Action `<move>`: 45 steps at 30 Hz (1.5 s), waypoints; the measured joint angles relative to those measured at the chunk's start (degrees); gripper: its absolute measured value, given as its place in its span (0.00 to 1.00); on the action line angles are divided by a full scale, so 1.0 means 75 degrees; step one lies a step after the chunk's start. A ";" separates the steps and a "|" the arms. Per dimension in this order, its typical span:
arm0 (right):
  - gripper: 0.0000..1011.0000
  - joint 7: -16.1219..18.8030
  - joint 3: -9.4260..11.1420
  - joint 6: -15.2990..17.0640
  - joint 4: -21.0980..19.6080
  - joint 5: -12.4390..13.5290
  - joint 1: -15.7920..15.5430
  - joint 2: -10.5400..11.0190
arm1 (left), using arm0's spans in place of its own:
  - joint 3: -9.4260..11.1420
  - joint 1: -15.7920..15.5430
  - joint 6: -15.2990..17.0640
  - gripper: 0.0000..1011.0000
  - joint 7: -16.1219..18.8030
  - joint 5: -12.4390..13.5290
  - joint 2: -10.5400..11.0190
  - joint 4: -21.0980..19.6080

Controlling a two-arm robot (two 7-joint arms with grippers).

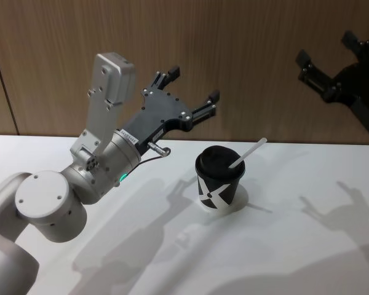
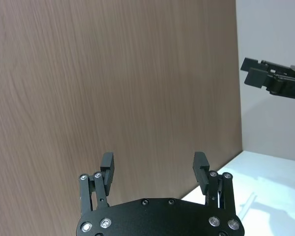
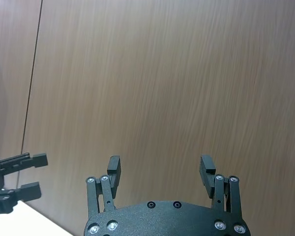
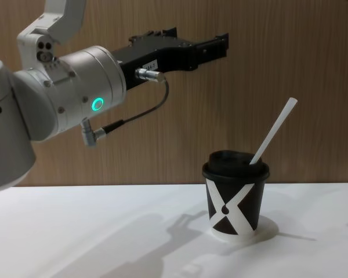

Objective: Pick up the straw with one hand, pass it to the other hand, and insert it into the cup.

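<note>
My left end effector [image 1: 192,88] hangs raised with its fingers spread apart, holding nothing; my right end effector [image 1: 332,58], up high, is likewise apart. The straw [image 4: 274,131] leans in the cup [image 4: 235,197] on the tabletop [image 1: 295,246].

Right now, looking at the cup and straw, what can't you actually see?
- The straw's lower part, both head and chest views: hidden inside the cup under its lid.
- Cup contents: hidden by the lid.
- Right gripper arm, head view: cut off by the right edge.
- Left gripper, jaws open, holds nothing.
</note>
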 joint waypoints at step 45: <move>0.99 0.1056 -0.0058 0.0907 -0.0488 0.1262 -0.0466 0.0520 | -0.0049 -0.0228 -0.0527 0.99 -0.0005 0.0521 -0.0346 0.0253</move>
